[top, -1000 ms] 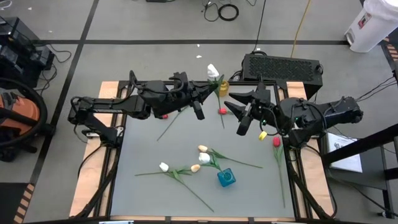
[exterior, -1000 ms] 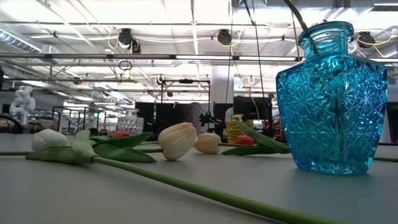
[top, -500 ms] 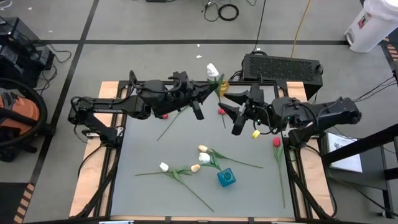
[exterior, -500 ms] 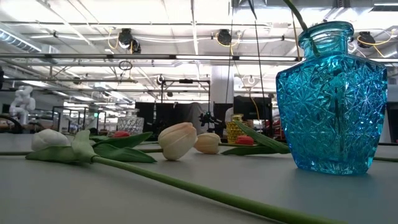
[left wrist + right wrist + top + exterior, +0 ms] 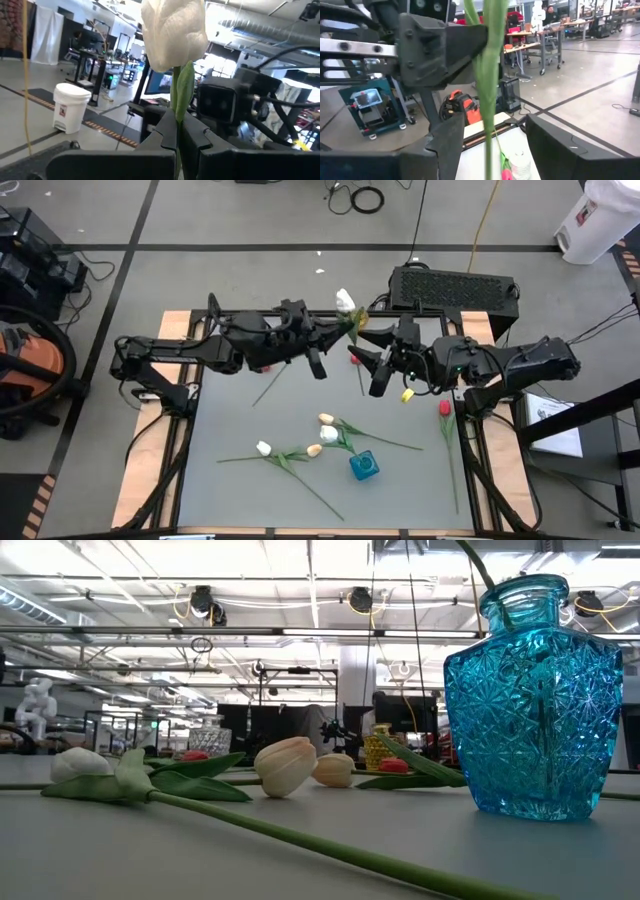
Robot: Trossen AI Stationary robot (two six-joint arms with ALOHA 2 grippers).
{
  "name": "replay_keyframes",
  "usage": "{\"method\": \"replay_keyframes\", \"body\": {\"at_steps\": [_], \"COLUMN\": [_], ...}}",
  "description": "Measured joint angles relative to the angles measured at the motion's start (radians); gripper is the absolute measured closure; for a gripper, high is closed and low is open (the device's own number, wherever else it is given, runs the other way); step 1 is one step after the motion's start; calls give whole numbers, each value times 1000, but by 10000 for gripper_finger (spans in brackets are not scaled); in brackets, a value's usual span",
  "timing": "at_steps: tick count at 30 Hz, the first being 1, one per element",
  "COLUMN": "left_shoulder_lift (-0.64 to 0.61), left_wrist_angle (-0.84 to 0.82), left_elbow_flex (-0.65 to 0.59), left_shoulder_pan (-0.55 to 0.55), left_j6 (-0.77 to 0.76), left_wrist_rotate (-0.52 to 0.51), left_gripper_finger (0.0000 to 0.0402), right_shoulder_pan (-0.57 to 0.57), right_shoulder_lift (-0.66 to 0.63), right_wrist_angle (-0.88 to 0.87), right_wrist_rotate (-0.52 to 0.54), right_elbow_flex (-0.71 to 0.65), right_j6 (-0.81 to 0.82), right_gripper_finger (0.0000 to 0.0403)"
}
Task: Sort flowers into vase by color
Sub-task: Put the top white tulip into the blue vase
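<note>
Left gripper (image 5: 335, 332): above the table's far middle, jaws pinching the stem of a white tulip (image 5: 345, 300), head up.
Right gripper (image 5: 372, 358): just right of the left one, jaws spread on either side of that stem (image 5: 490, 75).
Blue vase (image 5: 364, 466): near middle of the table (image 5: 230, 500), one green stem inside.
Loose flowers: cream and white tulips (image 5: 326, 420) left of the vase; red tulip (image 5: 444, 408) at the right edge.
</note>
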Motion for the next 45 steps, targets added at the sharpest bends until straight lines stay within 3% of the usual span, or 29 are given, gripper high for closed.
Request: {"method": "replay_keyframes", "body": {"at_steps": [6, 27, 45], "left_shoulder_lift": [36, 51, 51], "left_wrist_angle": [1, -1, -4], "left_elbow_flex": [-1, 0, 0], "left_shoulder_pan": [-17, -18, -18], "left_j6": [-11, -9, -9], "left_wrist_rotate": [16, -12, -14], "left_gripper_finger": [400, 400, 400], "right_shoulder_pan": [0, 1, 1], "right_shoulder_lift": [0, -2, -4], "right_wrist_angle": [21, -37, -57], "right_wrist_rotate": [-74, -76, -70], "right_elbow_flex": [0, 0, 0], "right_j6": [-4, 2, -31], "right_gripper_finger": [199, 203, 361]}}
